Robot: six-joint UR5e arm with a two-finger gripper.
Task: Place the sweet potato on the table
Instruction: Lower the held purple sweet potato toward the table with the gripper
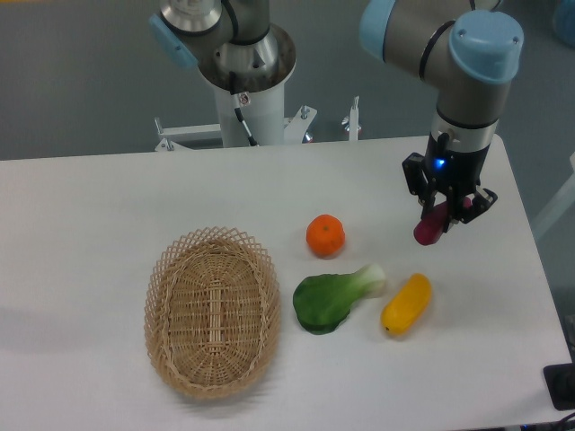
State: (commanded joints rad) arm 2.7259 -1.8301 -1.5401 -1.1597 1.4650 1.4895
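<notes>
Sweet potato (429, 226) — clamped between the gripper (440, 213) fingers, above the table (108, 197).

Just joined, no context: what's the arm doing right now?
The gripper is shut on the sweet potato, holding it over the right side of the table; whether it touches the surface yet is hard to tell. An orange, a bok choy and a yellow vegetable lie on the table to its left and front. The wicker basket sits further left with nothing in it.
</notes>
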